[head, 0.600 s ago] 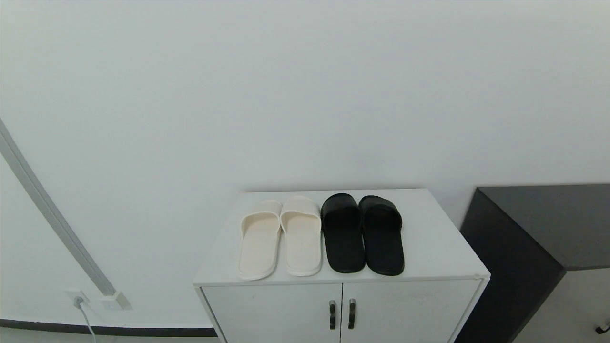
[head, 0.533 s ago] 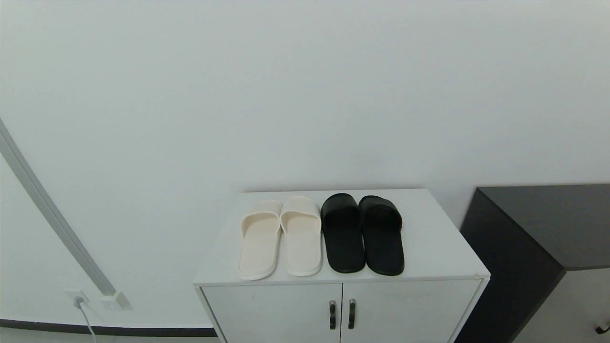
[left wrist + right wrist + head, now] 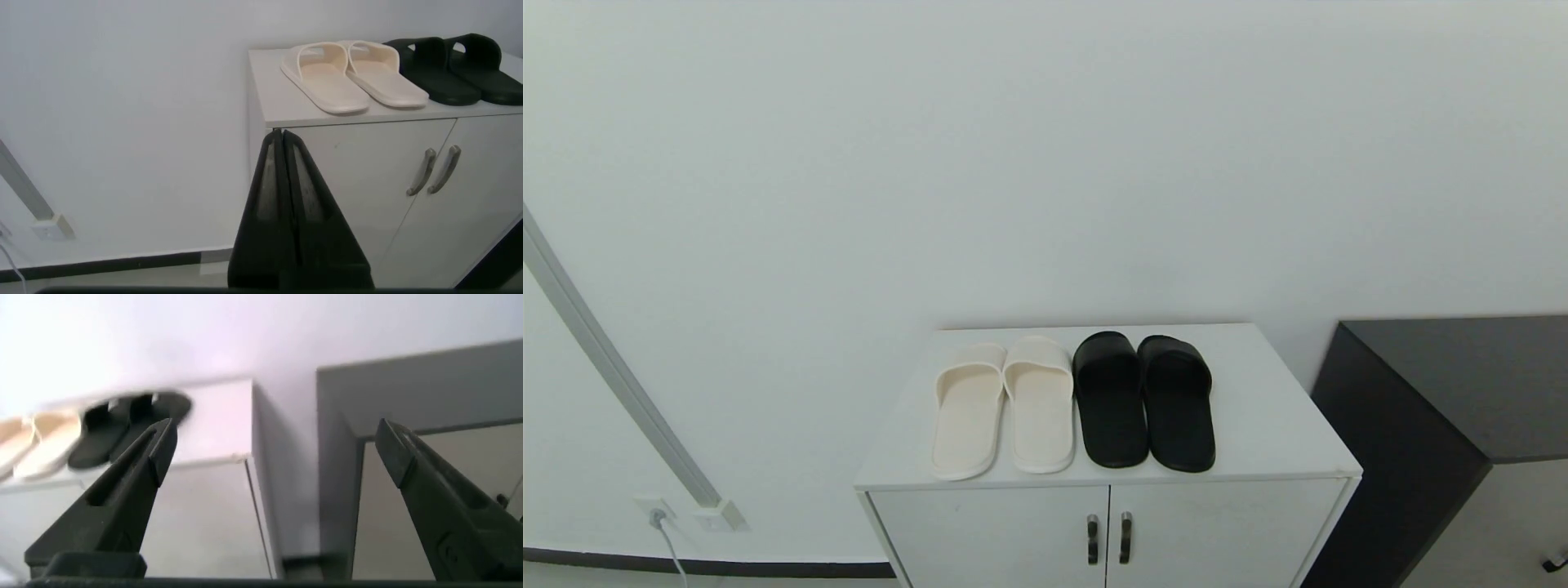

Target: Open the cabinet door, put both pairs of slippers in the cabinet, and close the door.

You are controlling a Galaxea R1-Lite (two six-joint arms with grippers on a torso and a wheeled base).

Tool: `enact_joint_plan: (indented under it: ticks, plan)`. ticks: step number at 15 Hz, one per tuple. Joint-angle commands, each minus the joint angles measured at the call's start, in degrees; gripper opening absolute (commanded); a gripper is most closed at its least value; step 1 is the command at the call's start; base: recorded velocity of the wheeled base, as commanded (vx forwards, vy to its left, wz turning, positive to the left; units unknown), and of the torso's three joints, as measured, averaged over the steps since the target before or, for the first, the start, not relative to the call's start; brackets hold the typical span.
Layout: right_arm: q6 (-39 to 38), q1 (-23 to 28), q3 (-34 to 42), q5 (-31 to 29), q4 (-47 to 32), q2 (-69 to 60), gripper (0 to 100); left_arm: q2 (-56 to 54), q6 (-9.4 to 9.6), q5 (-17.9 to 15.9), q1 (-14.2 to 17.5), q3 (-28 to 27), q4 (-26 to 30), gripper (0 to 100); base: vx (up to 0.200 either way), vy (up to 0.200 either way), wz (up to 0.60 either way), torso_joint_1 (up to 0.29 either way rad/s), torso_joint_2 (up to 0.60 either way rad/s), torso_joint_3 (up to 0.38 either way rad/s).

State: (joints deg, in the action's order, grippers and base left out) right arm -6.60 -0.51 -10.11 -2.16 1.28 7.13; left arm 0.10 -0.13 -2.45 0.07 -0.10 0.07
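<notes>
While cream moulded slippers (image 3: 1005,408) and black moulded slippers (image 3: 1143,402) lie atop the shut white cabinet (image 3: 1258,425), left gripper (image 3: 283,137) hangs clenched below them; right gripper (image 3: 275,429) released, well apart.

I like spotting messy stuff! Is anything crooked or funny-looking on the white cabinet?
Nothing stands out. The cream slippers and the black slippers lie flat, side by side in a neat row on the cabinet top, and both doors are shut.
</notes>
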Motion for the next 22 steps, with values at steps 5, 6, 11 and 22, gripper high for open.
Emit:
enact_joint_plan:
  ticks: [5, 6, 11, 22]
  plan:
    - [2.3, -9.0, -3.4, 4.8, 20.7, 44.5, 100, 0.0, 0.05, 0.0, 0.0, 0.0, 0.0, 0, 0.0, 0.0, 0.0, 0.0, 0.0, 0.0]
    - [2.3, -11.9, -4.0, 2.1, 25.4, 49.9, 100, 0.0, -0.04, 0.0, 0.0, 0.0, 0.0, 0, 0.0, 0.0, 0.0, 0.0, 0.0, 0.0]
    - [-5.8, -34.3, -16.7, -16.3, 31.7, 70.1, 100, 0.0, -0.04, 0.0, 0.0, 0.0, 0.0, 0, 0.0, 0.0, 0.0, 0.0, 0.0, 0.0]
    - [-7.6, -44.8, -44.4, -34.3, 37.7, 102.7, 100, 0.0, 0.05, 0.0, 0.0, -0.1, 0.2, 0, 0.0, 0.0, 0.0, 0.0, 0.0, 0.0]
